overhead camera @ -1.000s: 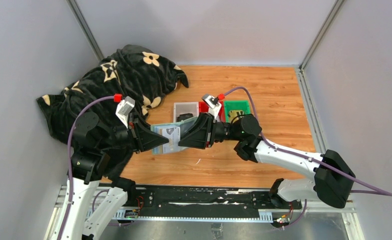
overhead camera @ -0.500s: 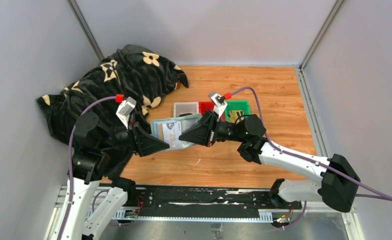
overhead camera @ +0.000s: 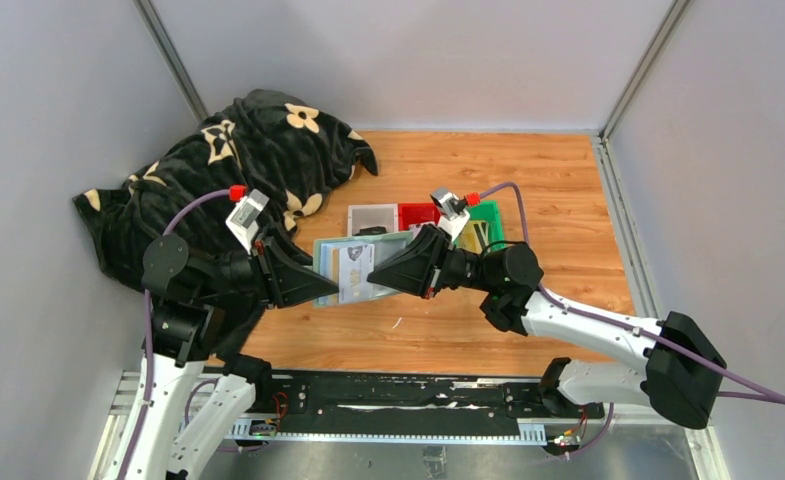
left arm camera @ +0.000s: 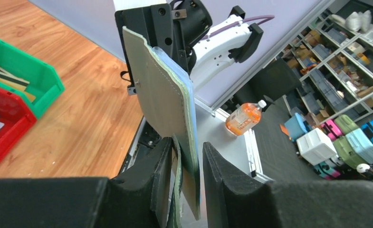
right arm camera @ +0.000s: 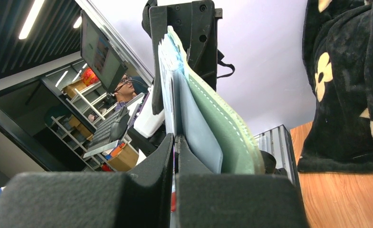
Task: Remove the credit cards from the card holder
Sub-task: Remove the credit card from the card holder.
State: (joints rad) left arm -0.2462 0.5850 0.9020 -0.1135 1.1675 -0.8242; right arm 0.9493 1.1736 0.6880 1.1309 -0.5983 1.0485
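The left gripper and the right gripper meet over the near part of the wooden table; between them the card holder hangs clear of the table, opened out, its paler inside facing up towards the top camera. The left gripper stands at the holder's left edge with its jaws narrow, that edge clamped between them (its wrist view shows the grey-green outer face against one finger). The right gripper comes in at the holder's right side, jaws fully closed on a thin pale edge that looks to be the silvery-white credit card; this card lies across the holder's inside, between the two grippers, and whether it is free of its slot I cannot tell. Just beyond the holder a row of three small trays rests on the table: the white tray straight behind it, the red tray behind and to its right, the green tray further right again; flat cards lie in the green one. Beyond the holder and to its left, a black blanket with cream flowers is heaped against the wall.
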